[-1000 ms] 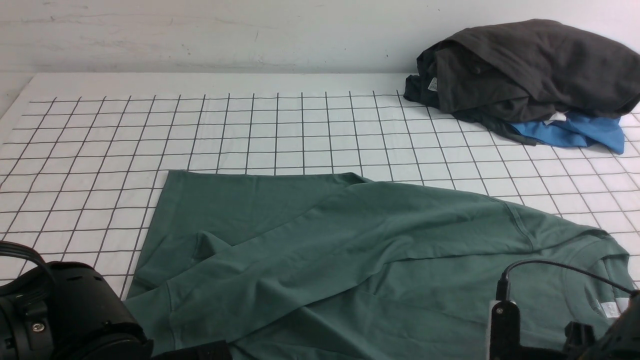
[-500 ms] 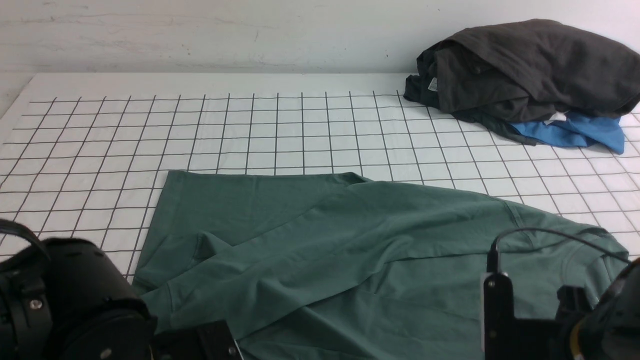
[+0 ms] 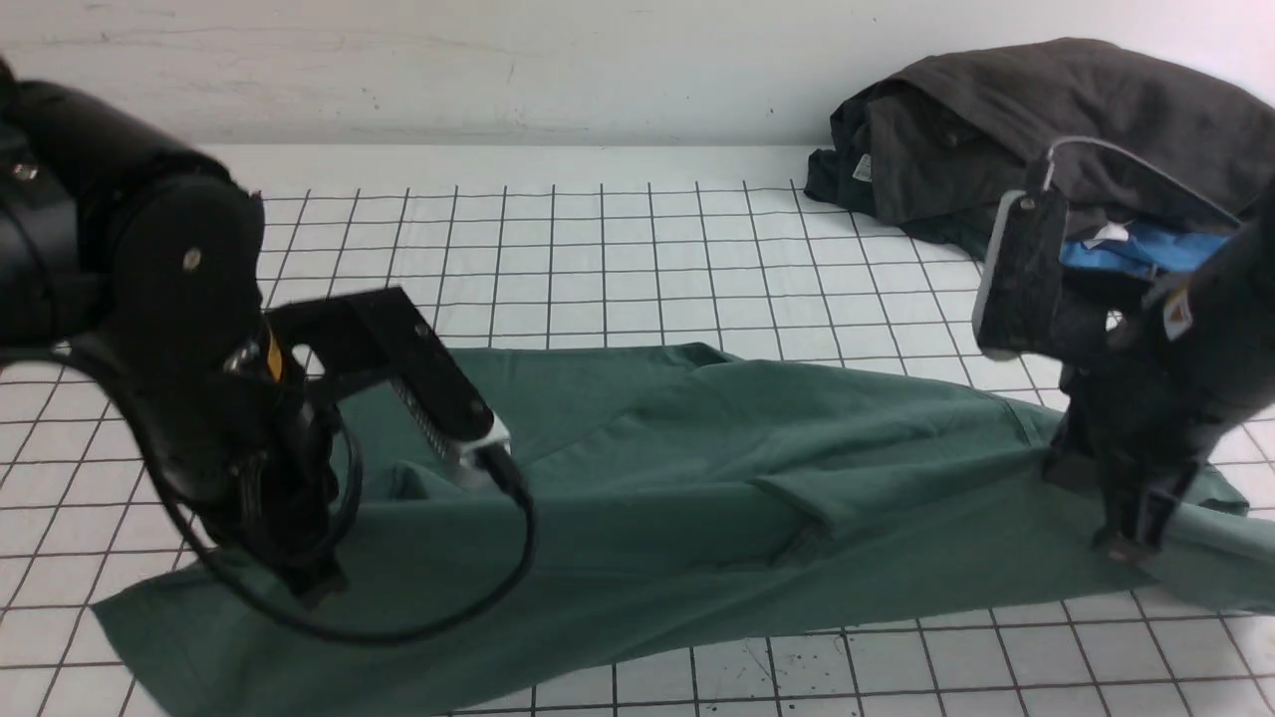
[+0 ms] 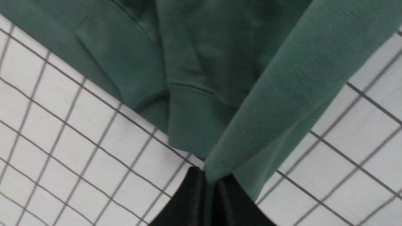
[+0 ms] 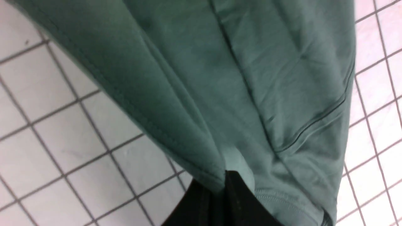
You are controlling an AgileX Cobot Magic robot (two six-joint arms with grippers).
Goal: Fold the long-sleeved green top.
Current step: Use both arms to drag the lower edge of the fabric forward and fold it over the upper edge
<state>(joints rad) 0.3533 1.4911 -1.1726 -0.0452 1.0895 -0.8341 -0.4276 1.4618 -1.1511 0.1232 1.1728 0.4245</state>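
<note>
The green long-sleeved top (image 3: 697, 478) lies rumpled across the near half of the gridded table. My left gripper (image 3: 317, 590) is shut on its near left part, and the fabric runs up taut from the black fingers (image 4: 196, 191) in the left wrist view. At the top's right end my right gripper (image 3: 1126, 543) is shut on the cloth. The right wrist view shows green fabric (image 5: 238, 94) pinched between the fingers (image 5: 238, 194), with a ribbed edge beside them. The neck label and chest print do not show.
A heap of dark grey garments (image 3: 996, 129) with a bright blue garment (image 3: 1136, 249) under it sits at the back right, partly behind my right arm. The white gridded cloth (image 3: 598, 249) covers the table up to the back wall.
Both arms have risen and moved forward into full view. The top's near edge has come away from the table's front, so grid squares now show in front of it.
</note>
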